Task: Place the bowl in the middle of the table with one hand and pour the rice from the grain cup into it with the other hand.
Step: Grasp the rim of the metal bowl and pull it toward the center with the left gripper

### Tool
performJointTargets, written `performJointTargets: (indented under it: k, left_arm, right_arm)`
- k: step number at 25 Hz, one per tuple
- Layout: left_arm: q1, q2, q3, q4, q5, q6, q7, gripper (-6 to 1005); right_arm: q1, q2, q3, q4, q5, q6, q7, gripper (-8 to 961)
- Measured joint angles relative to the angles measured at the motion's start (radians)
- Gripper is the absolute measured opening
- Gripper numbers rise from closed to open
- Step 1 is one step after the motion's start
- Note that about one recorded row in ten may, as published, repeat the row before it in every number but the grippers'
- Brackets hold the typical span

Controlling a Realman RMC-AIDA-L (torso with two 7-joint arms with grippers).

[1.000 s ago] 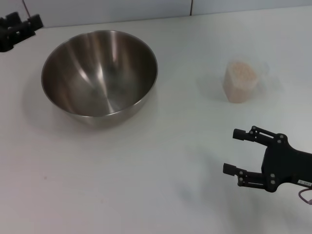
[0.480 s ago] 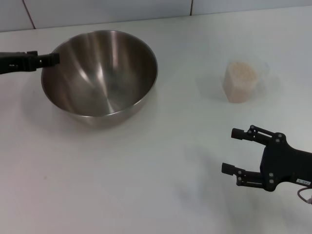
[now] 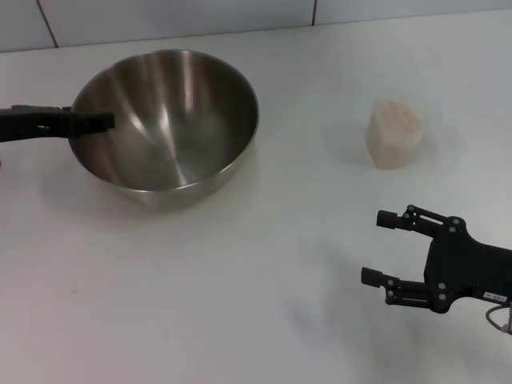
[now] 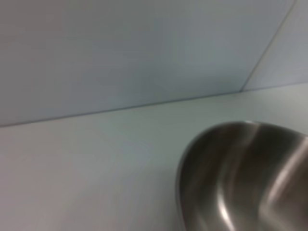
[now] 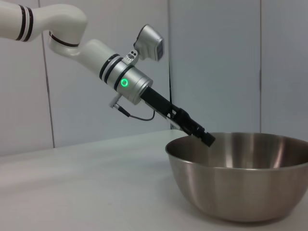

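The shiny steel bowl [image 3: 172,132] stands on the white table [image 3: 240,304] at the far left, empty. My left gripper [image 3: 102,121] reaches in from the left, its tip at the bowl's left rim; the right wrist view shows it [image 5: 208,139] right at the rim of the bowl [image 5: 240,185]. The left wrist view shows part of the bowl [image 4: 245,178]. The clear grain cup [image 3: 394,136], full of pinkish rice [image 3: 394,117], stands upright at the far right. My right gripper [image 3: 376,246] is open and empty, low over the table, nearer to me than the cup.
A grey panelled wall [image 3: 160,20] runs along the table's far edge. Bare tabletop lies between the bowl and the cup and across the near middle. The left arm [image 5: 96,53] slopes down to the bowl.
My left gripper has moved from the far left corner to the bowl's left rim. The right gripper has barely moved. Bowl and cup have not moved.
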Motion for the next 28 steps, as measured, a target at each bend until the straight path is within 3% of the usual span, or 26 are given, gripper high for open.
performJointTargets:
  k: [5,12,26,28]
  left_arm:
    - [-0.003,-0.017,0.004,-0.001,0.018,0.003,0.000,695]
    - [-0.007,-0.024,0.007,-0.009,0.026,0.003,-0.001,686]
    - [-0.037,-0.028,0.001,-0.025,0.073,-0.003,-0.025,87]
    - [-0.042,-0.027,0.001,-0.028,0.072,0.000,-0.027,79]
  right_arm:
    - [-0.002,0.003,0.000,-0.007,-0.001,0.000,0.001,819]
    - [-0.004,0.004,0.000,-0.007,-0.001,0.000,0.002,819]
    - [-0.002,0.004,0.000,-0.008,-0.003,0.009,0.016,819]
    - [-0.003,0.004,0.000,-0.009,-0.004,0.010,0.016,819]
